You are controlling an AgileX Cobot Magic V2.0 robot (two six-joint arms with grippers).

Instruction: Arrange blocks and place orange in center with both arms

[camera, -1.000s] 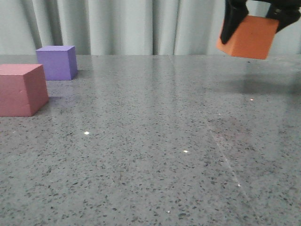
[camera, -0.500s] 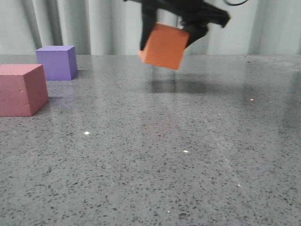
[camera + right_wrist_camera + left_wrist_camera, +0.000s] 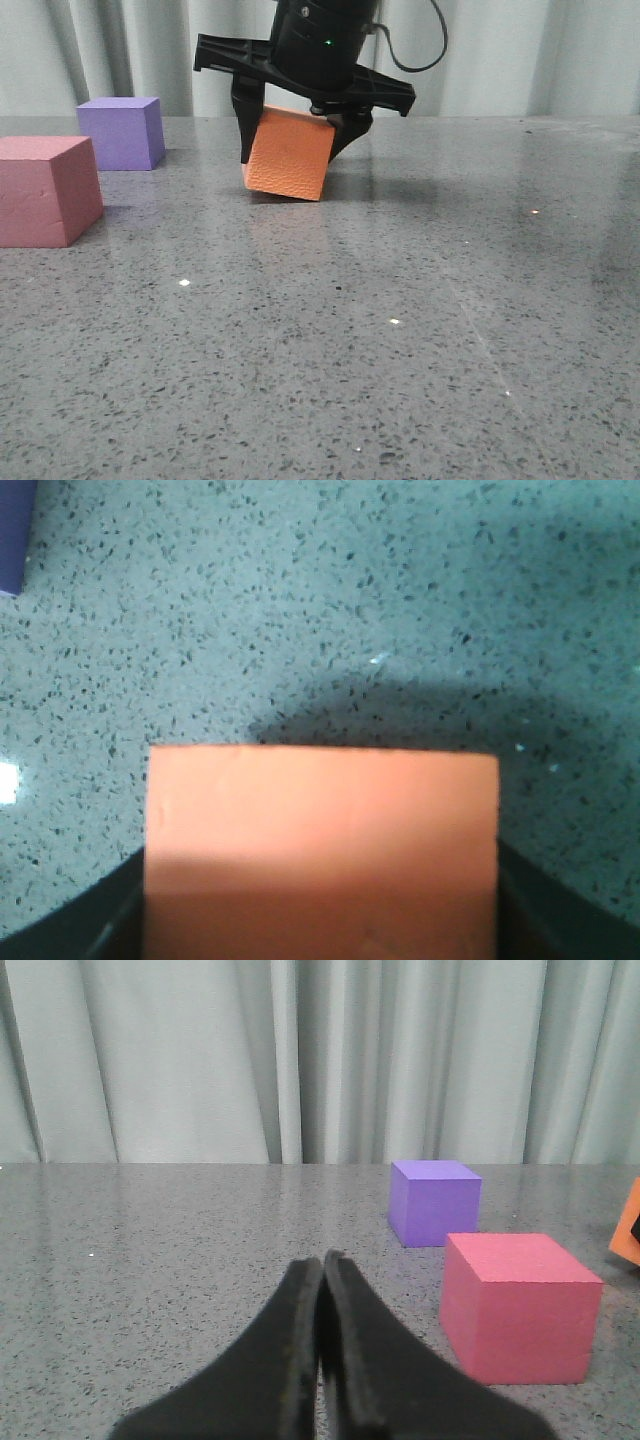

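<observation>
Pale curtains back the speckled grey stone table [image 3: 400,330], where the right claw [image 3: 300,150] pinches the tilted orange foam cube [image 3: 290,155] touching down mid-table, not yet released, with the purple foam cube [image 3: 121,131] and pink-red foam cube [image 3: 45,190] leftward, unarranged, and the left claw [image 3: 322,1270] pressed together.

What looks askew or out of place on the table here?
Only the orange cube: it sits tilted in the right gripper, low over the table, contact unclear. The pink-red cube and purple cube stand flat and apart.
</observation>
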